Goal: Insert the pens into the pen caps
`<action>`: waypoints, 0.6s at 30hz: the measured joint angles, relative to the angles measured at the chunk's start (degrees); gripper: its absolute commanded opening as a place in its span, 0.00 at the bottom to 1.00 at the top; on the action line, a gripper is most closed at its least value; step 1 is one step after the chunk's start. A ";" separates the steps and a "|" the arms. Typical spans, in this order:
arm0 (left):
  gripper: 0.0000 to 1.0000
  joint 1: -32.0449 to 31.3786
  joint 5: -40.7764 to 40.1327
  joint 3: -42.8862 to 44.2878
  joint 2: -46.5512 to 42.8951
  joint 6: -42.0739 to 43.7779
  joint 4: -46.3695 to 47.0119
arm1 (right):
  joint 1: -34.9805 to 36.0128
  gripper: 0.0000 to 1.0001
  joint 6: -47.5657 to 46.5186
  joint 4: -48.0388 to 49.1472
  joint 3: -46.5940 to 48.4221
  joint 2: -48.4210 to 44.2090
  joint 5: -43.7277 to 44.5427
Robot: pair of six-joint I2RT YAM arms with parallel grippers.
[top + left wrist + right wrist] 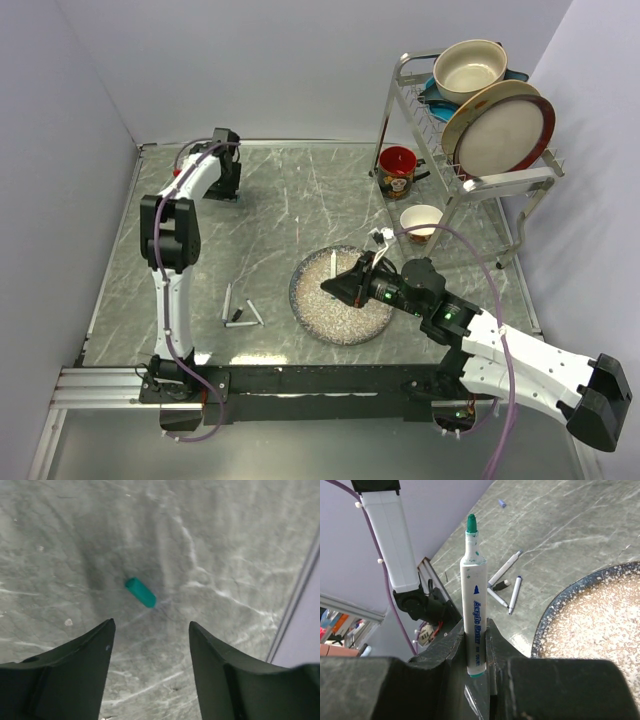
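Your plate (340, 322) held no pen. Right gripper (476, 630) clamped a green-tipped pen (473, 600); left gripper (150, 630) hung parted above the teal cap (140, 592), near the far edge.

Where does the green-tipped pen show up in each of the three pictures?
Top external: the green-tipped pen shows mid-picture, against the speckled plate.
Left wrist: not in it.
Right wrist: centre, upright, clamped in the right end effector.
Shared landmark: the speckled plate, in the top and right wrist views.
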 measured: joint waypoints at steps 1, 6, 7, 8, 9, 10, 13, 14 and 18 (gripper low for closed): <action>0.63 0.09 0.22 0.31 0.48 -0.90 -0.68 | 0.00 0.00 -0.11 0.00 0.00 0.04 0.15; 0.61 0.46 0.92 0.46 1.92 -4.28 -2.62 | -0.04 0.00 -0.39 -0.11 0.00 0.13 0.96; 0.60 0.52 1.05 0.48 2.10 -4.72 -2.86 | -0.02 0.00 -0.52 -0.17 0.00 0.13 1.07; 0.59 0.57 1.18 0.61 2.25 -5.27 -3.17 | -0.04 0.00 -0.59 -0.28 0.00 0.13 1.25; 0.58 0.59 1.25 0.90 2.51 -5.79 -3.65 | -0.04 0.00 -0.70 -0.44 0.00 0.13 1.44; 0.57 0.66 1.29 1.36 2.89 -6.34 -4.35 | -0.04 0.00 -0.76 -0.57 0.00 0.11 1.62; 0.54 0.87 1.81 2.80 4.11 -7.54 -5.95 | -0.04 0.00 -1.01 -1.05 0.00 -0.09 2.19; 0.54 0.94 2.08 3.02 4.44 -7.82 -6.16 | -0.04 0.00 -1.16 -1.25 0.00 -0.26 2.36; 0.53 1.27 2.93 3.50 4.90 -8.55 -6.78 | -0.04 0.00 -1.31 -1.31 0.00 -0.90 2.97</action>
